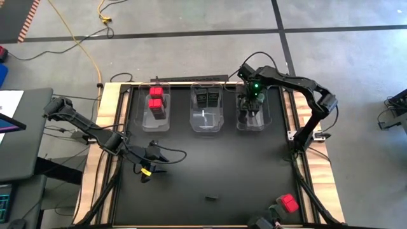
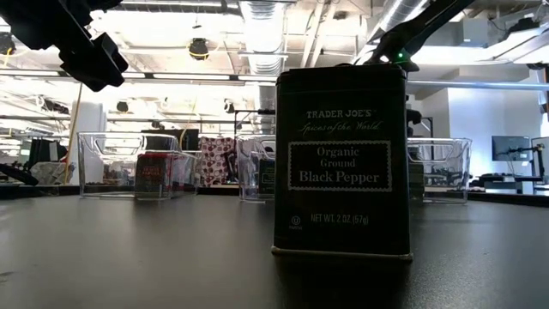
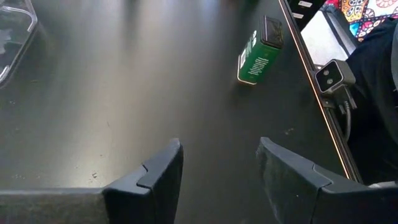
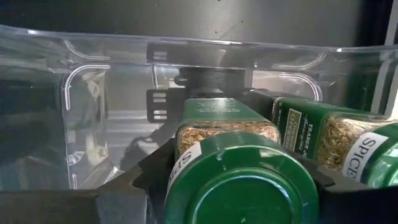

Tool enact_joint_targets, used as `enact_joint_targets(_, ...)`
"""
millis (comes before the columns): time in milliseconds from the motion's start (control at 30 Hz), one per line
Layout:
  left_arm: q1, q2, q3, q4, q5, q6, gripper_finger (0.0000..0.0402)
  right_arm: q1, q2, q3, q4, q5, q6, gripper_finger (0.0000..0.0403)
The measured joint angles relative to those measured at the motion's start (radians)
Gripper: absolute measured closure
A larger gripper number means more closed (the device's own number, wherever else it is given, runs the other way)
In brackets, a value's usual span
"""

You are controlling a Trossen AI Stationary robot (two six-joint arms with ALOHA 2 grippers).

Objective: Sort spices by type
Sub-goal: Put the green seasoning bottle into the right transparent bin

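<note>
1. My right end effector is down inside the right-hand clear bin. Its fingers bracket a green-lidded spice jar, which lies on its side with the lid toward my wrist and its long axis running away between the fingers. The jaws are part open, and I cannot tell whether they grip the jar or have let it go.
2. A second green-lidded jar lies just beside the first, parallel to it.
3. My left end effector hovers over the bare desk, partly open and holding nothing.
4. The black pepper tin stands upright near the desk's front edge, between both arms. I judge the left arm nearer.
5. The red-topped container sits at the front right corner, on my right arm's side.
</note>
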Motion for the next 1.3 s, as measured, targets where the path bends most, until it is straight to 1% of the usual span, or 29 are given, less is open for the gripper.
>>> enact_joint_targets(133,0.000,0.000,0.000,0.000,0.000,0.000,0.0207,0.000,0.000,0.000,0.007,0.000,0.033,0.0164)
enact_joint_targets(500,0.000,0.001,0.000,0.000,0.000,0.000,0.0207,0.000,0.000,0.000,0.017,0.000,0.034,0.0163)
enact_joint_targets(767,0.000,0.001,0.000,0.000,0.000,0.000,0.0207,-0.001,0.000,0.000,0.021,0.001,0.014,0.0163)
enact_joint_targets(900,0.000,0.001,0.000,0.000,0.000,0.000,0.0207,-0.002,0.000,0.000,0.024,0.001,-0.034,0.0163)
enact_joint_targets(1033,0.000,0.001,0.000,0.000,0.000,0.000,0.0207,-0.002,0.000,-0.001,0.035,0.001,-0.034,0.0163)
enact_joint_targets(1300,0.000,0.001,0.000,-0.001,0.000,0.001,0.0207,-0.002,-0.001,-0.055,0.067,0.009,-0.034,0.0163)
